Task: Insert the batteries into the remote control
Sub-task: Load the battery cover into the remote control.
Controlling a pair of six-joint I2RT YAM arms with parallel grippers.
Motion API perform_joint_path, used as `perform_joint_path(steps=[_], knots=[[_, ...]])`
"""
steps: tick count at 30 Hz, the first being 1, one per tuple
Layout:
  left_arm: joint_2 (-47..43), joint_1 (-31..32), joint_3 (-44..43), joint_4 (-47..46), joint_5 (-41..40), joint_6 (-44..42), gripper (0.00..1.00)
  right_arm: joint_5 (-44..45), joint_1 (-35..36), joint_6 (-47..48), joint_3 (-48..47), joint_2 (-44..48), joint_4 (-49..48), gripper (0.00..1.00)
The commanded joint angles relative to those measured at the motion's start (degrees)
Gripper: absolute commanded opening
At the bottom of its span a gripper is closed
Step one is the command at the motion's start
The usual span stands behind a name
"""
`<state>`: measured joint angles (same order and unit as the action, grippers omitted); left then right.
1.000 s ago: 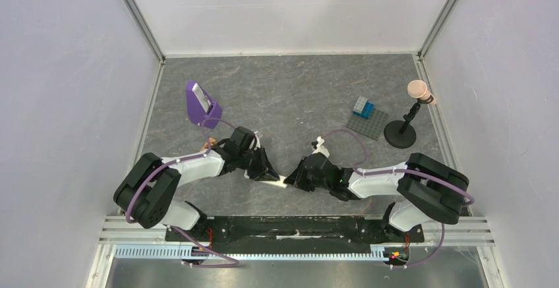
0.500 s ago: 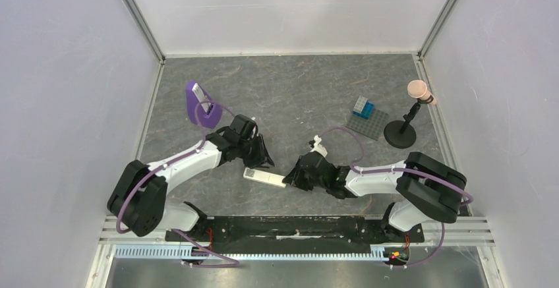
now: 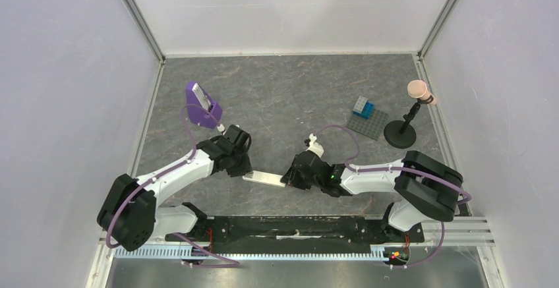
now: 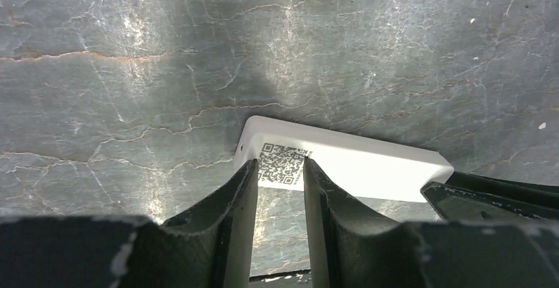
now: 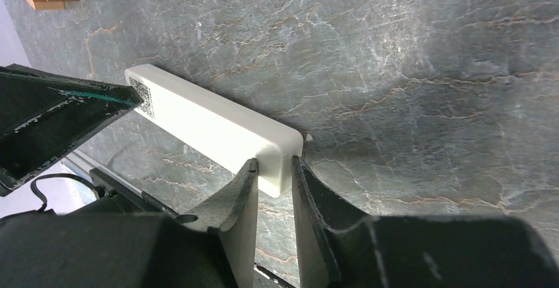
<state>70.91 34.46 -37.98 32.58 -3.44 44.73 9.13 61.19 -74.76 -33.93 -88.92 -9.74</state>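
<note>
Top external: remote control (image 3: 264, 178) between left fingers (image 3: 242, 167), right fingers (image 3: 291, 176)

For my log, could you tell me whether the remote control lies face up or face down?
Face down: the remote control lies flat, its upward side plain white with a QR label, no buttons or display.

You'll find no words, brands or numbers you can read anywhere here; the only marking is a small black-and-white QR code (image 4: 283, 164) printed at the left end of the white remote control (image 4: 369, 166).
</note>
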Motion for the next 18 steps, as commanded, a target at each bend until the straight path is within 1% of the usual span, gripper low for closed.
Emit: perform_joint_path(steps=[1,6,9,15,18], knots=[[-0.26,-0.09,2.45,-1.03,-2.59,2.24,0.39,1.53,1.73,1.79,-0.52,-6.34,5.47,0.25],[-0.62,-0.07,5.98,-6.37,0.84,2.88,0.39,1.34,2.0,1.83,-0.95,-6.94,5.62,0.25],[-0.09,-0.02,7.03,-7.86,2.57,3.18,0.39,1.14,2.18,1.92,-1.41,-7.27,5.6,0.26],[-0.56,-0.06,8.51,-9.42,4.88,3.17,0.38,0.46,2.7,0.98,-2.96,-8.26,5.39,0.27],[-1.16,-0.08,8.37,-9.4,5.18,3.05,0.38,1.36,2.8,1.06,-3.54,-7.56,6.39,0.3]])
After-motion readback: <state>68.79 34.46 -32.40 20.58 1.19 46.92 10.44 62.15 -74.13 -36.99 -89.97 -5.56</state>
